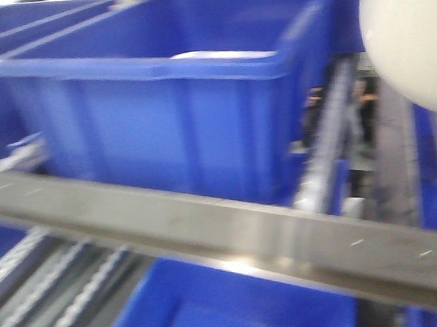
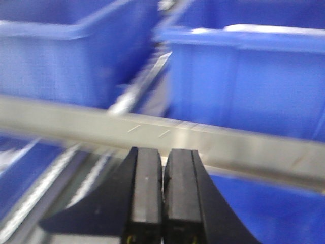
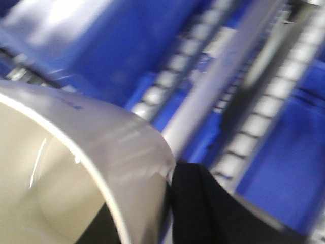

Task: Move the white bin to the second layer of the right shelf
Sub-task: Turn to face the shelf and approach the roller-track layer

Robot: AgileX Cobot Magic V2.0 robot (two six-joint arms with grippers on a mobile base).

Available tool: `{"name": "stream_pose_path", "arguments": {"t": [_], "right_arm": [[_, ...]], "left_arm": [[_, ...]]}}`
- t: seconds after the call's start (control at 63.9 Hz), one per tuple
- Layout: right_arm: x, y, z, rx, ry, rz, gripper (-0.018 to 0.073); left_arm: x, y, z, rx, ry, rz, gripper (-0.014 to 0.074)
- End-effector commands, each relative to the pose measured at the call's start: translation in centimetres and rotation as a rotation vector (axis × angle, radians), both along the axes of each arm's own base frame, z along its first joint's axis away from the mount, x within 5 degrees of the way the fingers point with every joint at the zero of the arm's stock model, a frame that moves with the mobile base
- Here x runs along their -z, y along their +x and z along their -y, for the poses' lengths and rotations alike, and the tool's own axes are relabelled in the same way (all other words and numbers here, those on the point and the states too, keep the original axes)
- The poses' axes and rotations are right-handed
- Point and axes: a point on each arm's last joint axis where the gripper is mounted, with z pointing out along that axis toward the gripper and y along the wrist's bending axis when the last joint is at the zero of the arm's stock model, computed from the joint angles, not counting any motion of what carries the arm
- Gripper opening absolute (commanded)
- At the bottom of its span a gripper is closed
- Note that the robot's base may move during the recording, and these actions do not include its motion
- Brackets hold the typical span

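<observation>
The white bin (image 1: 409, 35) hangs at the top right of the front view, above the rack. In the right wrist view the white bin (image 3: 101, 168) fills the lower left, and my right gripper (image 3: 147, 198) is shut on its wall, one black finger (image 3: 203, 203) outside and the other inside. Behind it run the shelf's sloping tracks of white rollers (image 3: 269, 96). My left gripper (image 2: 163, 155) is shut on nothing, just in front of the steel front rail (image 2: 167, 134). All views are motion-blurred.
A large blue crate (image 1: 168, 99) sits on the roller level behind the steel rail (image 1: 208, 225). Another blue crate (image 1: 237, 306) lies on the level below. Roller tracks (image 1: 331, 154) run to the right of the large crate. Two blue crates (image 2: 244, 76) face the left wrist.
</observation>
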Motion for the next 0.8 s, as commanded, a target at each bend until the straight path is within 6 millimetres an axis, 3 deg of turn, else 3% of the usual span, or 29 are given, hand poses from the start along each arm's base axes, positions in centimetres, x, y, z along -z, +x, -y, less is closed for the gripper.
{"name": "stream_pose_path", "arguments": {"t": [0.0, 0.782], "right_arm": [[-1.53, 0.25, -0.03, 0.005, 0.036, 0.106, 0.0052], [-1.53, 0.25, -0.03, 0.005, 0.036, 0.106, 0.0052]], "left_arm": [[0.06, 0.04, 0.05, 0.006, -0.017, 0.072, 0.0085], [0.06, 0.04, 0.05, 0.006, -0.017, 0.072, 0.0085]]}}
